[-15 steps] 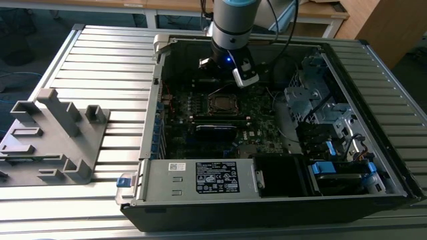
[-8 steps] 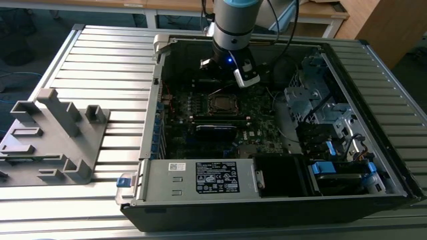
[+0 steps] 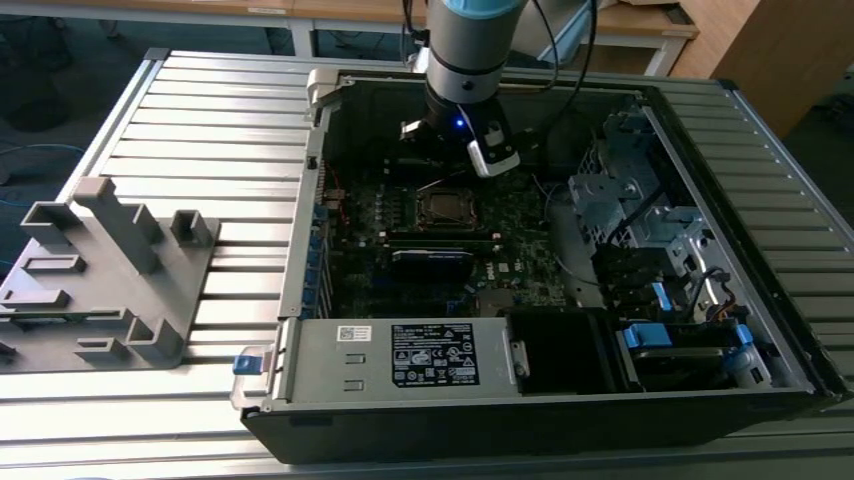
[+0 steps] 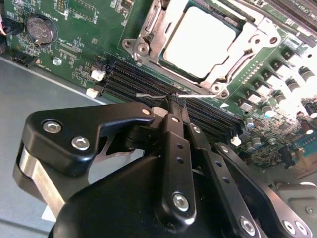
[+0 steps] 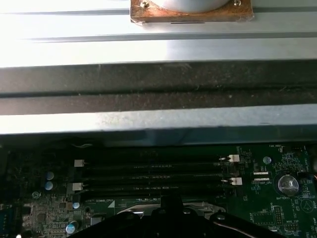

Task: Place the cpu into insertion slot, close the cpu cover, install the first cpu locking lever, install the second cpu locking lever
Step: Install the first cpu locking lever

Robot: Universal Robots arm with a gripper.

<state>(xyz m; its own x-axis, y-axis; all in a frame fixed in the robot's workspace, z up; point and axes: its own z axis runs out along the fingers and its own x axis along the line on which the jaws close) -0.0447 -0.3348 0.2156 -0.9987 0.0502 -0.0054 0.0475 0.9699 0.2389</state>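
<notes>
Found a grey plastic fixture [image 3: 107, 270] at the exterior view's left, lying on the slatted metal table [image 3: 227, 110], well apart from the rest. Moving toward the exterior view's right, met the open computer case [image 3: 304, 290], with a labelled grey power-supply box [image 3: 400, 355] along the edge nearest the camera. Past that box, saw the dark motherboard [image 3: 400, 225] and, near its middle, the insertion slot [image 3: 443, 207]. Saw the arm [image 3: 465, 60] reaching down into the case just beyond the slot. Furthest to the exterior view's right, noted metal drive bays [image 3: 627, 210] and blue tabs [image 3: 651, 335].

In the second wrist view, picked out a round coin battery [image 4: 39, 29], then the long black memory slots [image 4: 133, 87], then the gripper [image 4: 173, 99] poised over those slots. Judged the jaws drawn tight together, no gap at the fingertips. Spotted a thin wire locking lever [image 4: 148, 95] crossing right at the tips; could not tell whether pinched or merely touched. Just beyond, saw the cpu [image 4: 198, 42] seated in the slot, pale metal face up, with the cpu cover [image 4: 250, 44] lying flat around it, framing that face in its window.
</notes>
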